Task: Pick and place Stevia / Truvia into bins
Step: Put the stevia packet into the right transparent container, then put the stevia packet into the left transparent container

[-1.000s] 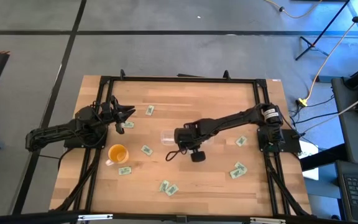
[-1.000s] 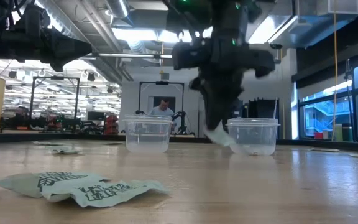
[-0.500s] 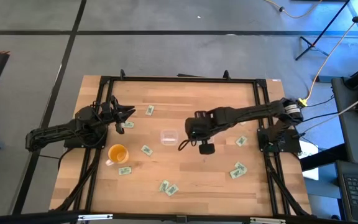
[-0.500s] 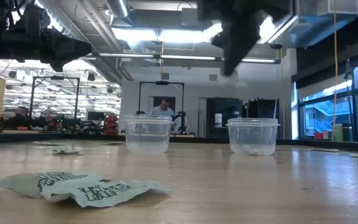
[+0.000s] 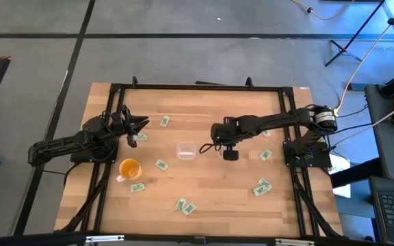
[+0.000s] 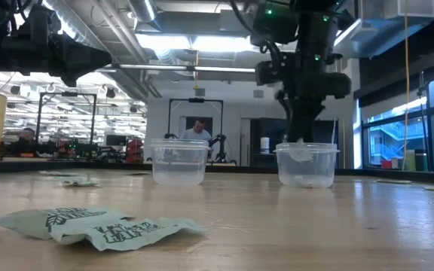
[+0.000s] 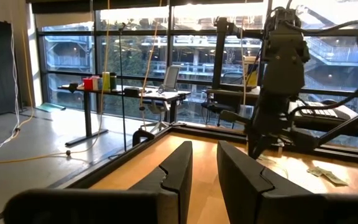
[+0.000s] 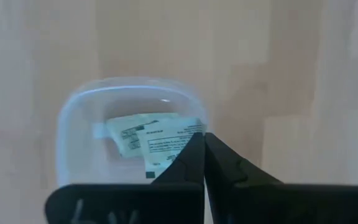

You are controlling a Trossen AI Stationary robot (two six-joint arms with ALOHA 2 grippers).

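The right gripper (image 8: 202, 140), pinching a packet (image 8: 166, 144), has swung toward three o'clock, apparently above the bin (image 6: 307, 164).

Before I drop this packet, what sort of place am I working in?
Probably a robotics lab or workshop. Beyond the wooden table, the low view shows an open hall with ceiling strip lights, another test frame and a seated person; the left wrist view shows desks by large windows.

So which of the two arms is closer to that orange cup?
The left. Its gripper hangs just beyond the orange cup on the table's left side; the right gripper is over a clear bin mid-table.
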